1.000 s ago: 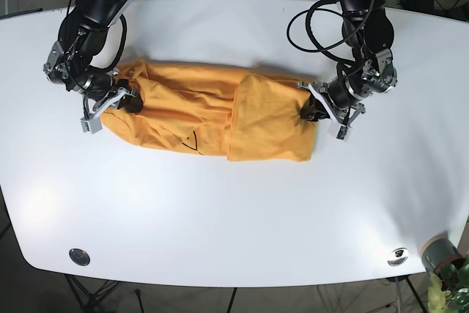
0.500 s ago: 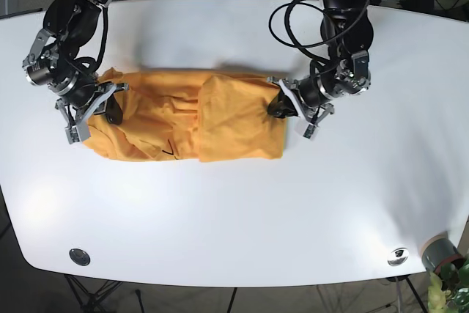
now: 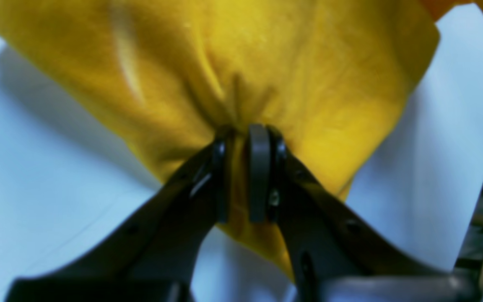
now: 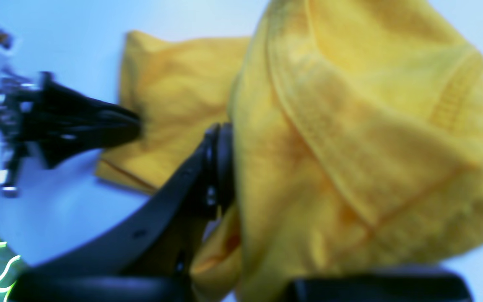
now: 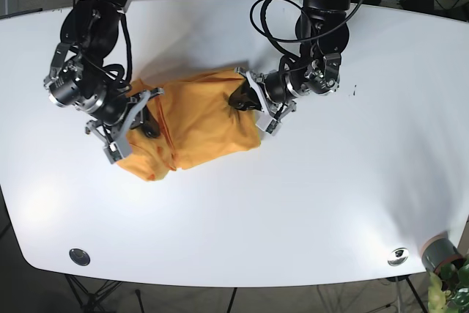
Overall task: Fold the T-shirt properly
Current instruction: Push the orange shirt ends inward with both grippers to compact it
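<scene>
T-shirt (image 5: 198, 119): mid-fold, bunched; left gripper (image 5: 244, 100) clamped on its 3 o'clock edge, right gripper (image 5: 146, 124) pinching its 9 o'clock edge; next, lay flat and release.

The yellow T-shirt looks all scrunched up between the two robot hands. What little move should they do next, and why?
Probably lower the T-shirt onto the white table and let go. The left gripper is pinched shut on a bunched edge, and the right gripper grips the other end. The two ends are now close together, so the fold looks nearly made, though the cloth is rumpled and will likely need smoothing.
</scene>
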### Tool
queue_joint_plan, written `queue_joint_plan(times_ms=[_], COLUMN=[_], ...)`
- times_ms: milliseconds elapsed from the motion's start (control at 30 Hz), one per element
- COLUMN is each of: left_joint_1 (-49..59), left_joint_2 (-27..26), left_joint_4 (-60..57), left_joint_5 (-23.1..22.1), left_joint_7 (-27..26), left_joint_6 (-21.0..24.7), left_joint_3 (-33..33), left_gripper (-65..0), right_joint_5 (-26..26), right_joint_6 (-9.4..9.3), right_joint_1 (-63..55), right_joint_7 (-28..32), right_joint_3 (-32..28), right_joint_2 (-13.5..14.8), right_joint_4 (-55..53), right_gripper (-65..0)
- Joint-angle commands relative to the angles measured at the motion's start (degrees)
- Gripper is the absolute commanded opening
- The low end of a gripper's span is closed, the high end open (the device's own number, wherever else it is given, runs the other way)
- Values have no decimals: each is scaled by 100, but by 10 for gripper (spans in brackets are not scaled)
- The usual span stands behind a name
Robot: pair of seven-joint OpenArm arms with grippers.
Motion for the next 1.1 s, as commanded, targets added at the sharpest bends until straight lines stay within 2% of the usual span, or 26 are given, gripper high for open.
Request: queue_joint_plan(times_ms=[0, 300, 600, 667, 733, 767, 867, 967, 1067], left_joint_1=[-20, -2, -11, -11, -11, -11, -20, -20, -20], left_joint_2=[-17, -52, -52, -52, -52, -52, -43, -43, -43], left_joint_4=[-23, -6, -6, -6, -6, -6, -6, -6, 144], left_joint_5=[197, 162, 162, 162, 162, 162, 162, 153, 74], left_joint_7=[160, 160, 160, 160, 160, 160, 160, 160, 160], left_joint_6=[44, 44, 18, 18, 18, 18, 18, 0, 0], left_joint_3=[-8, -43, -43, -43, -43, -43, -43, -43, -43], left_gripper=[-596, -596, -596, -596, -596, -596, -596, -596, -596], right_joint_5=[2, -912, -1466, -1633, -1756, -1800, -1888, -1862, -1827], right_joint_6=[-4, -13, -13, -13, -13, -13, -13, -13, 14], right_joint_1=[216, 427, 454, 454, 445, 436, 401, 348, 339], right_joint_7=[192, 957, 1326, 1361, 1361, 1361, 1361, 1352, 1352], right_joint_3=[-266, -1638, -2262, -2438, -2526, -2579, -2649, -2649, -2649], right_joint_2=[-107, -169, -222, -222, -222, -222, -213, -204, -204], right_joint_4=[-150, -827, -1161, -1223, -1188, -1161, -942, -775, -669], right_gripper=[-621, -620, -602, -523, -419, -346, -197, -128, -127])
